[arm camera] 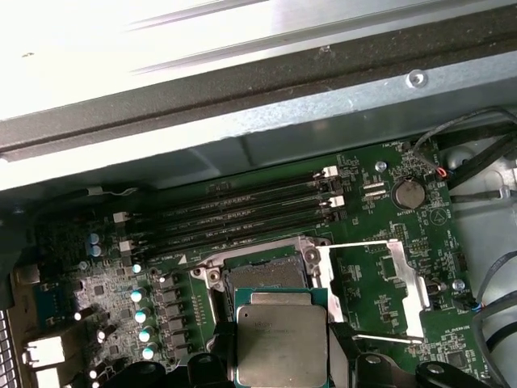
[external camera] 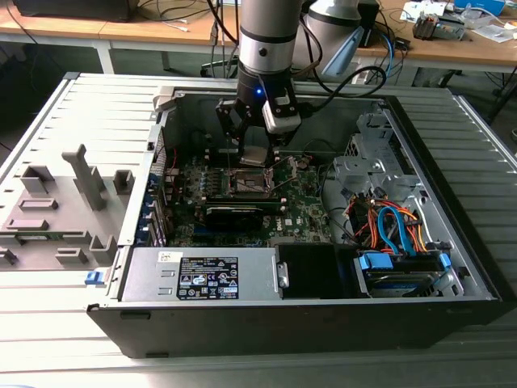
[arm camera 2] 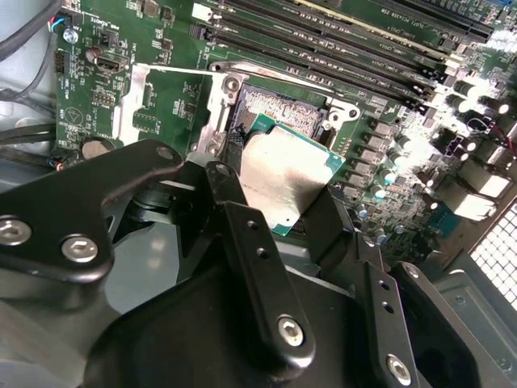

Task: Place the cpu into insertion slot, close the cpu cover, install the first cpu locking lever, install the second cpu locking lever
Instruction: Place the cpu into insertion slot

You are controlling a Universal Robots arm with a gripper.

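We see the gripper (external camera: 254, 136) inside the open computer case (external camera: 452, 267), which lies on its side on the grey slatted worktop (external camera: 48, 339). Its jaws are clamped on the cpu (external camera: 254, 155), one finger on each of two opposite edges, as the second wrist view shows with the cpu (arm camera 2: 283, 182) flat between the black fingers (arm camera 2: 242, 234). On the exterior view's clock face the cpu hangs at 12 o'clock of the insertion slot (external camera: 249, 182), close over it and, as far as we can tell, not seated. The long black card (external camera: 234, 214) lies at 6 o'clock of the slot. In the first wrist view the insertion slot (arm camera: 262, 279) is uncovered, part of its dark centre showing past the cpu (arm camera: 281, 343). The cpu cover (arm camera: 325, 283) is swung open beside it, lying back over the green board. We judge the cpu to be light, thin and stiff, with a smooth metal top that could slide under a loose hold. The edges are therefore the right place to grip it, as is done here, leaving the underside untouched. We also think it fragile in use: the socket's fine contacts would bend under a tilted or dragged chip, so it needs to stay level and squarely lined up with the silver rim.
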